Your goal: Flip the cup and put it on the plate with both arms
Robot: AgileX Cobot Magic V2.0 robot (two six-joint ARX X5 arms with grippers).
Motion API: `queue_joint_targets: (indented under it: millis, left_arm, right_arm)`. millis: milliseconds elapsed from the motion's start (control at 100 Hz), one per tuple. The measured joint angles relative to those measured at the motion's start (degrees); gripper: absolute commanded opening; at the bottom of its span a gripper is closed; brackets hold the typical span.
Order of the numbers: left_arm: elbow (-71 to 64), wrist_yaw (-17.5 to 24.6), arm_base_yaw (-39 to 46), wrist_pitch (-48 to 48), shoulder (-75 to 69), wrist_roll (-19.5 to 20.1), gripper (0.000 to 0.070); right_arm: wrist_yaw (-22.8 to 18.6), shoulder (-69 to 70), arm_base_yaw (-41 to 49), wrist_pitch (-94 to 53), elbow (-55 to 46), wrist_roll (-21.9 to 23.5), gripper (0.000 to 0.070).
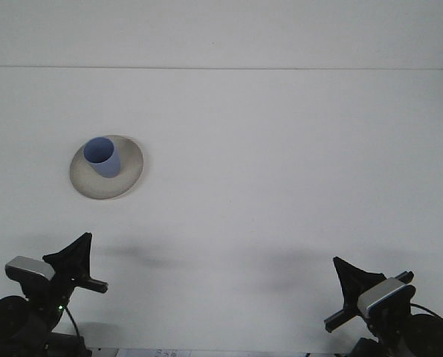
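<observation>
A blue cup (102,158) stands upright, mouth up, on the left half of a round off-white plate (131,175) at the table's left middle. My left gripper (83,242) is low at the front left corner, well short of the plate, its fingers drawn together into one point and holding nothing. At the front right corner my right gripper (340,265) is also shut and holds nothing, far from the cup.
The white table (281,163) stretches back to a pale wall, with its far edge running across the top. Only the plate and the cup lie on it. Both arms' dark bases sit at the bottom edge.
</observation>
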Motion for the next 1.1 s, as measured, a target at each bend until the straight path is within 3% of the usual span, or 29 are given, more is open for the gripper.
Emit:
queue_joint_targets:
  millis: [100,240,540,700,1100]
  left_arm:
    - [-9.51,-5.53,2.4,7.41,-3.17,4.33,0.0016]
    - [-18.25,-11.69,3.5,11.98,-5.9,6.36,0.0016]
    - [-24.44,-12.44,3.48,16.63,-6.19,6.97,0.0016]
    - [-24.46,-12.57,3.48,18.1,-6.29,4.39,0.0016]
    - [-24.46,-12.57,3.48,18.01,-6.29,3.1,0.0016]
  right_arm:
    - [0.02,0.0,0.0,0.0,0.0,0.0,0.0006]
    - [0.0,0.0,0.0,0.0,0.0,0.0,0.0006]
    - [0.0,0.0,0.0,0.02,0.0,0.0,0.0006]
    - [0.02,0.0,0.0,0.02,0.0,0.0,0.0006]
    - [0.02,0.0,0.0,0.02,0.0,0.0,0.0006]
